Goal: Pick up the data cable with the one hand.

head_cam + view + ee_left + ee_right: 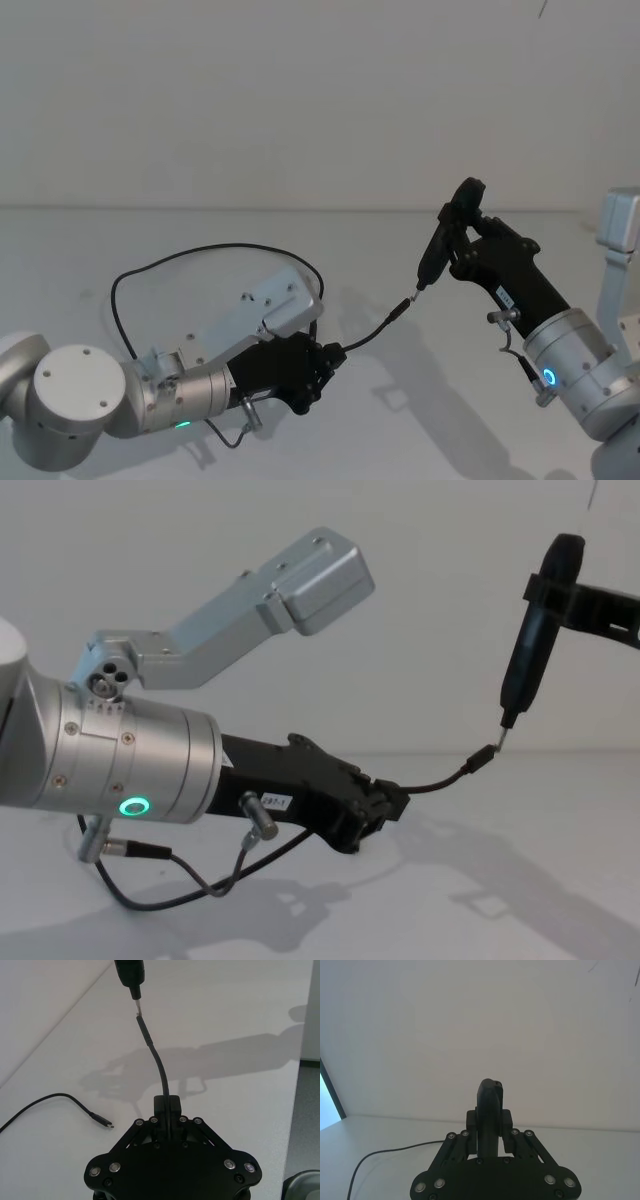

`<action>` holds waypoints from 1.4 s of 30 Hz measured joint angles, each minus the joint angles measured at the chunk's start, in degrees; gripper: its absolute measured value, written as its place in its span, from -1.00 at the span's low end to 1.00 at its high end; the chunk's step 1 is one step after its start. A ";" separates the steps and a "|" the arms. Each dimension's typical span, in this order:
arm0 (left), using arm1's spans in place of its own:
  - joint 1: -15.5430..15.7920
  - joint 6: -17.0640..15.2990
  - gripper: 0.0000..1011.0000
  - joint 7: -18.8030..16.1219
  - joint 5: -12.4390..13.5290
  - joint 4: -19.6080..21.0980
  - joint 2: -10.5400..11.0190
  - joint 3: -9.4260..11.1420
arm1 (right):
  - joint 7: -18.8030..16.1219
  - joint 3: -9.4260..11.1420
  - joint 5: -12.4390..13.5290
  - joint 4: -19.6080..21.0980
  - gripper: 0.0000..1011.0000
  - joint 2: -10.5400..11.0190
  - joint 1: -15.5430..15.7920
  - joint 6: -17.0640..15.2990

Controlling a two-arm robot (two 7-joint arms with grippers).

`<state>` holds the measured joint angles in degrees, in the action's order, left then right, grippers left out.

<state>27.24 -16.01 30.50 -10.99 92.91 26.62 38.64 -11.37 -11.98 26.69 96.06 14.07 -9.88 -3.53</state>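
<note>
My left gripper point(325, 362) point(167, 1105) point(388, 805) is shut on the data cable point(200, 250), a thin black line, a short way behind one plug. That held end point(150, 1045) point(450, 778) rises clear of the table toward the metal tip of a slim black pen-like tool point(440, 245) point(530, 645). My right gripper point(465, 240) point(490, 1117) is shut on this tool. Plug and tip look touching or nearly so. The rest of the cable loops over the white table point(520, 250), and its other plug point(104, 1121) lies flat there.
The left arm's silver link point(300, 585) juts up above its wrist. A short grey wire point(160, 885) hangs under the left forearm. A wall stands behind the table. The table's edge point(295, 1085) runs beside the left gripper.
</note>
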 joint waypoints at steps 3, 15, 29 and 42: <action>0.00 0.00 -0.89 0.00 0.00 0.00 0.00 0.00 | -0.10 -0.03 -0.14 -0.16 -0.45 -0.09 -0.07 0.08; 0.00 0.00 -0.89 0.00 0.00 0.00 0.00 0.00 | -0.67 0.04 -0.44 -0.35 -0.45 -0.28 -0.11 1.16; 0.00 0.00 -0.89 0.00 0.00 0.00 0.00 0.00 | -1.09 0.13 -0.59 -0.27 -0.45 -0.27 -0.03 1.88; 0.00 0.00 -0.89 0.00 0.00 0.00 0.00 0.00 | -1.22 0.15 -0.67 -0.19 -0.45 -0.26 0.02 2.14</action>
<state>27.24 -16.01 30.50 -10.99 92.91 26.63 38.64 -12.59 -11.83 26.02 95.87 13.81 -9.86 -1.39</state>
